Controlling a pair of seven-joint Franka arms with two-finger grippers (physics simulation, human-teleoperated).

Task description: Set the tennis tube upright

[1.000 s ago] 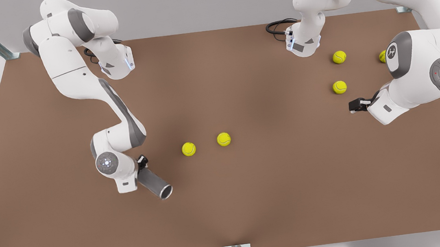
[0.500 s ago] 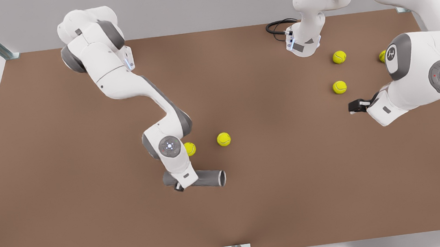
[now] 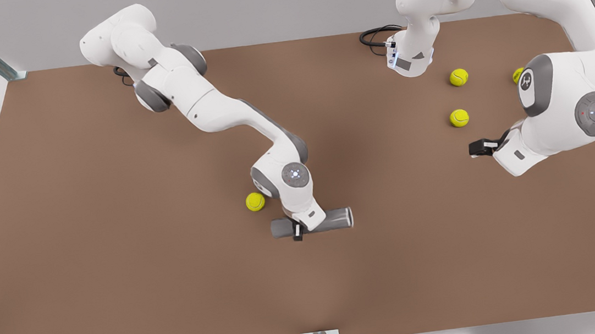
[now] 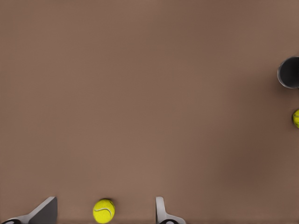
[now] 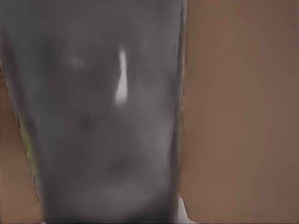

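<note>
The tennis tube (image 3: pixel 331 220) is a plain grey cylinder held level near the table's middle, its silvery rim toward the front view's right. My right gripper (image 3: pixel 297 230) is shut on the tube toward one end. Seen close in the right wrist view, the tube's grey wall (image 5: pixel 103 116) has brown table beside it. My left gripper (image 3: pixel 477 148) hangs open over the table at the front view's right, far from the tube. In the left wrist view its fingers (image 4: pixel 161 212) stand wide apart, and the tube's dark open end (image 4: pixel 289 72) shows far off.
Yellow-green tennis balls lie on the brown table (image 3: pixel 119 263): one (image 3: pixel 255 201) beside the right arm's wrist and three (image 3: pixel 459 117) (image 3: pixel 459 77) (image 3: pixel 517 76) near the left arm. One ball (image 4: pixel 103 211) shows between the left fingers. A black cable (image 3: pixel 375 37) lies at the back.
My right arm has swung the tube toward the front view's right and slightly back, turning it level. The ball at the table's middle is now hidden behind that arm. The left arm barely moved.
</note>
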